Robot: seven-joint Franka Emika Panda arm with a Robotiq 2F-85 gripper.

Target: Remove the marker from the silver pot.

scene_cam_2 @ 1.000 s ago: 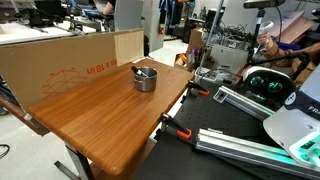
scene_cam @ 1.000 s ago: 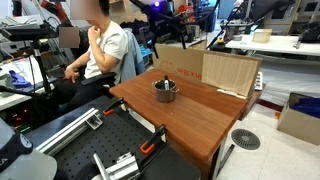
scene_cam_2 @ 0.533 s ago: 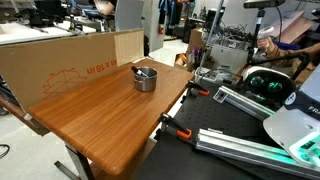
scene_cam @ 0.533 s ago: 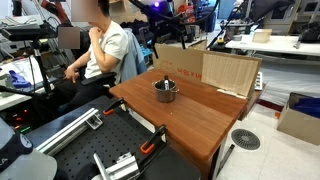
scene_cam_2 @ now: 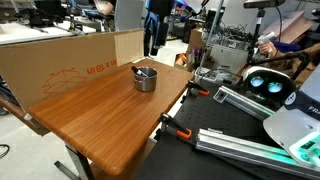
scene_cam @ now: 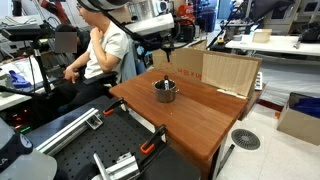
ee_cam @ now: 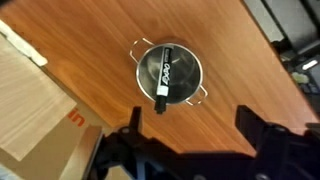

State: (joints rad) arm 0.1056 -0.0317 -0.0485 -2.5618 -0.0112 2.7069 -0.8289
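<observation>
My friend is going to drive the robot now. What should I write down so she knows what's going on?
Gripper: open, jaws spread wide, holding nothing, up in the air roughly over the silver pot.
Things: the pot stands on the wooden table, near the cardboard sheet. The marker lies inside the pot, with one end poking over the rim.
Done: nothing yet, the marker is not out.
Left: come down, pinch the marker, lift it out and set it on the table.
</observation>
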